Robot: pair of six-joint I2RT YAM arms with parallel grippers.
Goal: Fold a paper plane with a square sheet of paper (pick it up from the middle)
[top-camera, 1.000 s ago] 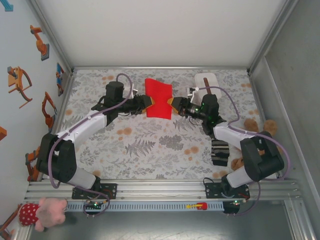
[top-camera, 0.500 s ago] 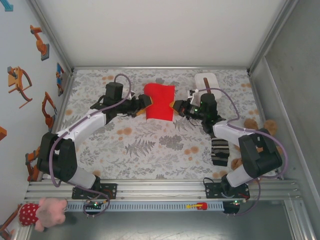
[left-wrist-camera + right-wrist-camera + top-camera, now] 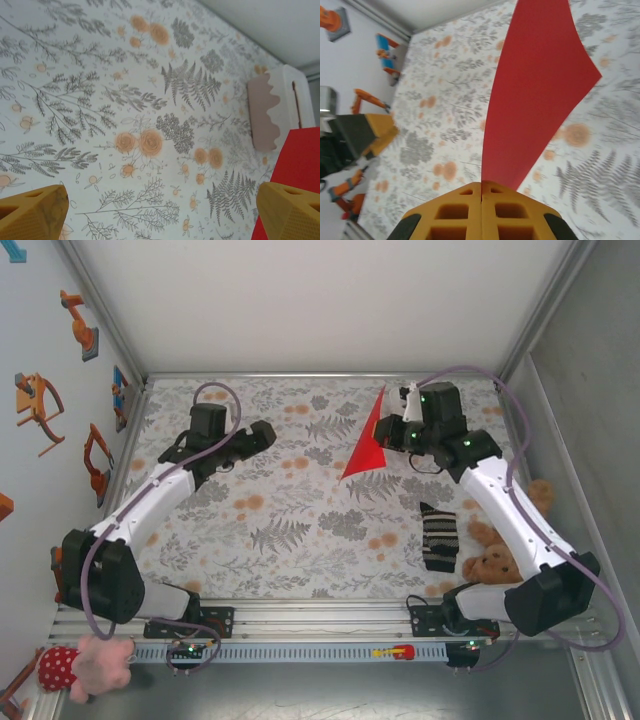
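Right hand [image 3: 481,187] is clamped shut on the square sheet of paper [image 3: 535,90], pinching it at the near end. The red sheet fans out ahead of the fingertips, above the floral bench [image 3: 445,115]. Left hand [image 3: 160,210] gapes wide and grips nothing. From it I see the sheet off to one side, clear of its fingers, with a white box [image 3: 280,110] farther ahead.

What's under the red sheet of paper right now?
The square sheet of paper, pinched in the right hand, hangs over the floral table cover. In the left wrist view it covers one corner of a white box; anything else beneath is hidden.
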